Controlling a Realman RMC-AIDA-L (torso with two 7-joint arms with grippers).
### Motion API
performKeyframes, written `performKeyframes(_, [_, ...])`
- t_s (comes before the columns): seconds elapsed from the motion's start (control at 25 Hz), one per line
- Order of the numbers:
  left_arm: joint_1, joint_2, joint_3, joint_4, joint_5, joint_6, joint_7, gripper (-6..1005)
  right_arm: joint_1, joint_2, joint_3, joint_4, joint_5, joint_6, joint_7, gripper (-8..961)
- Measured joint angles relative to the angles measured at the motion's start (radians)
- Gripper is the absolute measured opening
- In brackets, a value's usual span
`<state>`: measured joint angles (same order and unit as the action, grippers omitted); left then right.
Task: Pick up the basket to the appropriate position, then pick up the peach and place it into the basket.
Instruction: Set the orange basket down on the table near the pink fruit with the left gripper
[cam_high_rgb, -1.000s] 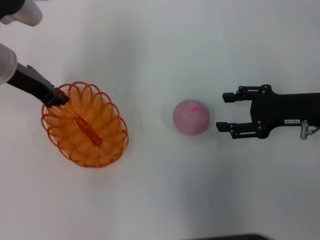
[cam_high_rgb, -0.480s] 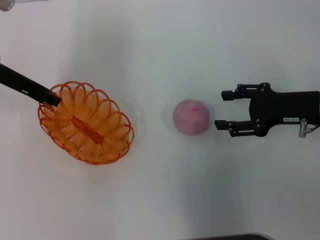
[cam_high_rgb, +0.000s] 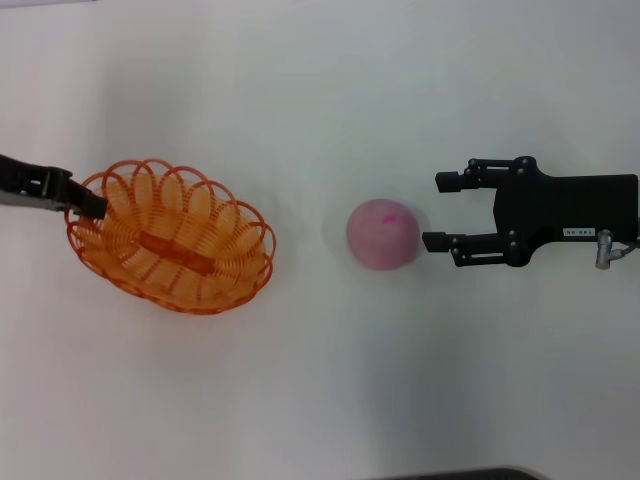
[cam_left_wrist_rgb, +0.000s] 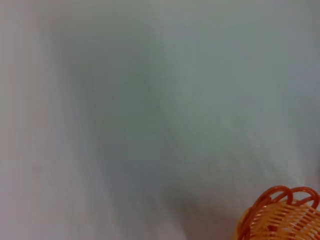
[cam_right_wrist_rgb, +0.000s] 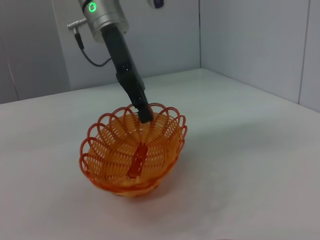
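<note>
The orange wire basket is at the left of the white table, held by its left rim. My left gripper is shut on that rim. In the right wrist view the basket looks tilted, with the left gripper pinching its far rim. A bit of the basket rim shows in the left wrist view. The pale-pink peach with a magenta mark sits on the table at centre right. My right gripper is open and empty, its fingertips just right of the peach. The peach is out of view in both wrist views.
The white table stretches around both things. Grey walls stand behind the table in the right wrist view. A dark edge shows at the bottom of the head view.
My left arm has swung left, turning the basket so that its long side lies more across the table. My right gripper has crept slightly closer to the peach.
</note>
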<state>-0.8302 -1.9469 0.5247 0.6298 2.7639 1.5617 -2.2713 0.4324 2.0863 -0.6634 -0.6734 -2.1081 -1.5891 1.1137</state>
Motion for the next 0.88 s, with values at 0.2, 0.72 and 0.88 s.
performKeyframes(0.2, [0.035,0.002,-0.047,-0.004,-0.021,0.046,-0.028,62,0.0,0.0,-0.003,0.0,0.0,0.0,0.0,797])
performKeyframes(0.72, [0.181,-0.119,-0.104,0.189,-0.116,0.045,-0.097,63,-0.01,0.0,0.002,0.002,0.001,-0.002,0.0,797])
performKeyframes(0.88, [0.215,-0.163,-0.106,0.261,-0.122,0.063,-0.098,62,-0.011,0.0,0.002,0.002,0.0,-0.002,0.0,797])
